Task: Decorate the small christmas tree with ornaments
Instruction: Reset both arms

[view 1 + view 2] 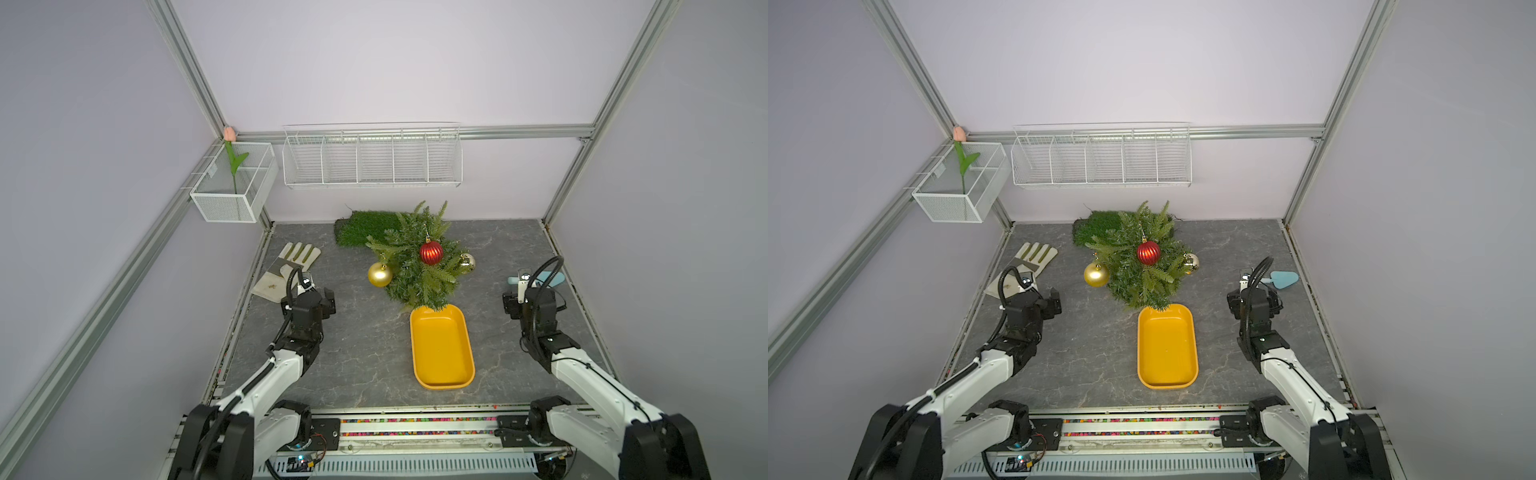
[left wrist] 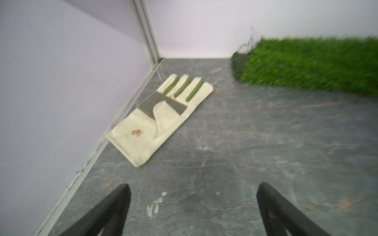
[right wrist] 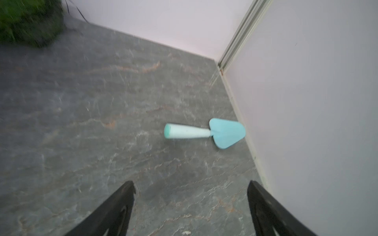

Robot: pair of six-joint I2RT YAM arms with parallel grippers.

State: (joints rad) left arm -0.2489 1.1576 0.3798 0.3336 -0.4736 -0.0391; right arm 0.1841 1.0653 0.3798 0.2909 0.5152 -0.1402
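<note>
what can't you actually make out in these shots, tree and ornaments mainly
- small christmas tree: base covered by its own branches in both top views.
- pale gold ornament: how it hangs; half behind branches in both top views.
- matte gold ornament: hanging or just lying beside the tree; loop too small.
- turf mat: blurred in the left wrist view.
- trowel: part of handle behind the right arm in both top views.

Red ornament (image 1: pixel 431 252), gold ornament (image 1: pixel 380 274), pale ornament (image 1: pixel 467 262) dress the small christmas tree (image 1: pixel 409 245).
</note>
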